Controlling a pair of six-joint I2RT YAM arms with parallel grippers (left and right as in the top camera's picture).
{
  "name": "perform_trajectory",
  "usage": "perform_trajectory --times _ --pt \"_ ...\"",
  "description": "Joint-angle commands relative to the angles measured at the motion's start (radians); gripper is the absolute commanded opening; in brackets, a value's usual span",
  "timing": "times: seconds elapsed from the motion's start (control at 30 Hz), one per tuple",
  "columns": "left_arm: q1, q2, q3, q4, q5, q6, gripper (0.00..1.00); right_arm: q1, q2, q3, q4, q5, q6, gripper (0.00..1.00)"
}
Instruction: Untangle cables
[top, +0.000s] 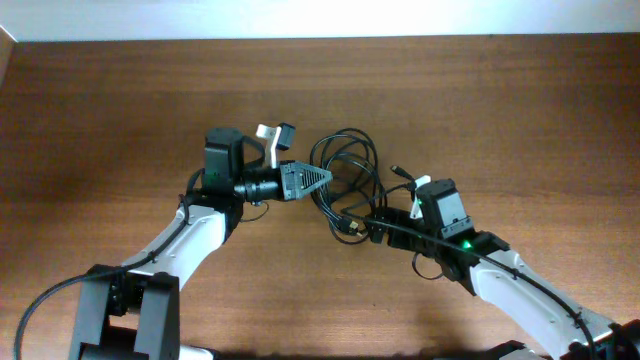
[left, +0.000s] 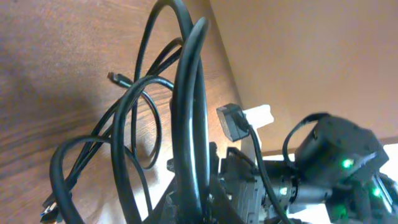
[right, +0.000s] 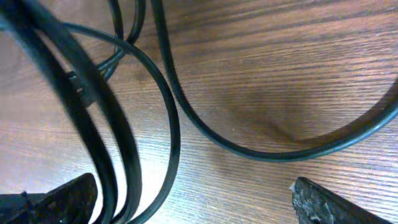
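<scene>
left gripper (top: 326, 179): fingers together, clamped on a strand of the cables (top: 345, 165) at the left edge of the bundle. in the left wrist view, thick loops rise straight out of the fingers. the gripper lies level and points toward the robot's right.

right gripper (right: 194, 182): fingers apart, one in each lower corner of the right wrist view, gripping nothing. two strands pass just inside the lower-left finger (right: 56, 199), and a third curves across the wood between the fingers. overhead, this gripper points toward the robot's left and meets the near end of the bundle.

count: two grippers, one bundle. the number of separate cords cannot be told, as the loops overlap. three plug ends show overhead: a metal-tipped plug end (top: 397, 171) just right of the loops, and two more plug ends (top: 352, 228) at the near end.

orientation: the bundle rests only partly on the table (top: 100, 100), near its centre, between the two grippers. its long axis runs from the far side to the near side.
</scene>
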Motion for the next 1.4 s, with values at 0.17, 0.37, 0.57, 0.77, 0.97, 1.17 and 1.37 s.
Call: perform_trajectory --times 0.17,0.37,0.57,0.77,0.97,1.17,1.37 --pt "0.005 0.003 0.004 -0.061 -0.060 -0.253 0.00 0.067 0.013 0.008 -0.006 0.050 -0.002 0.99" --pt "0.006 0.003 0.004 -0.081 -0.062 -0.274 0.00 0.067 0.076 0.008 0.002 0.050 -0.002 0.99" --pt "0.006 0.003 0.004 -0.103 -0.058 -0.282 0.00 0.067 0.089 0.008 0.018 0.050 -0.002 0.99" --pt "0.006 0.003 0.004 -0.142 -0.059 -0.359 0.00 0.067 0.090 0.008 0.020 0.050 -0.002 0.99" --pt "0.006 0.003 0.004 -0.148 -0.061 -0.393 0.00 0.068 0.091 0.008 0.016 0.045 0.002 0.99" --pt "0.006 0.003 0.004 -0.125 -0.068 -0.394 0.00 0.096 0.091 0.008 0.013 0.045 0.002 0.99" --pt "0.010 0.003 0.004 -0.172 -0.131 -0.486 0.00 0.116 0.091 0.007 0.013 0.047 0.001 0.99"
